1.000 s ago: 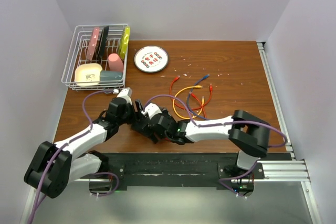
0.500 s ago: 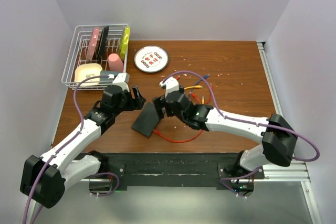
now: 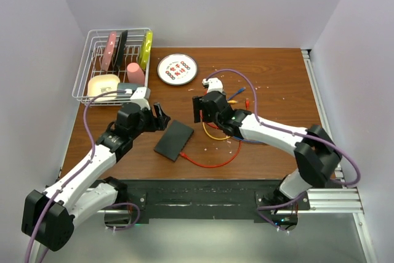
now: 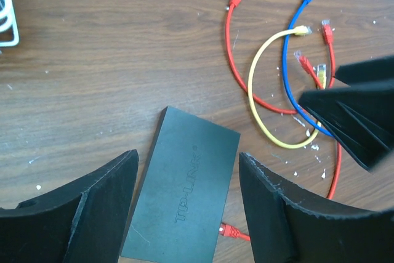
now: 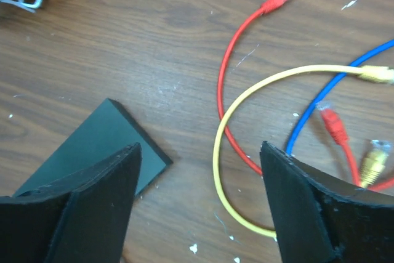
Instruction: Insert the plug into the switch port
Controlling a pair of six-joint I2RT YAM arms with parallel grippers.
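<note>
Switch [image 3: 174, 140] lies flat on the wood table [image 3: 277, 90], left of centre and turned diagonally, in the gap between the two grippers. It's a thin matte-black rectangle with a plain top. TP-LINK lettering is pressed into the lid and reads clearly in the left wrist view, and I see a faint scratch. A red plug [image 4: 229, 232] sits at its long right edge, touching the housing. I can't tell how deep it's seated. Its red cable [image 3: 209, 164] loops away along the table toward the right arm. Left gripper [image 3: 159, 117] hovers just beside the switch's back-left corner with the jaws spread wide and nothing in them. From its wrist cam the switch shows on the table between the two fingers [image 4: 98, 207]. Right gripper [image 3: 198, 112] is off the switch's back-right side, jaws likewise released and empty. Its cam catches only the back end of the switch. Right of the switch is a loose tangle: a yellow patch cable [image 4: 258, 90], a blue one [image 4: 286, 60] and another red one [image 4: 229, 47], all with free ends. White crumbs are scattered around them.
</note>
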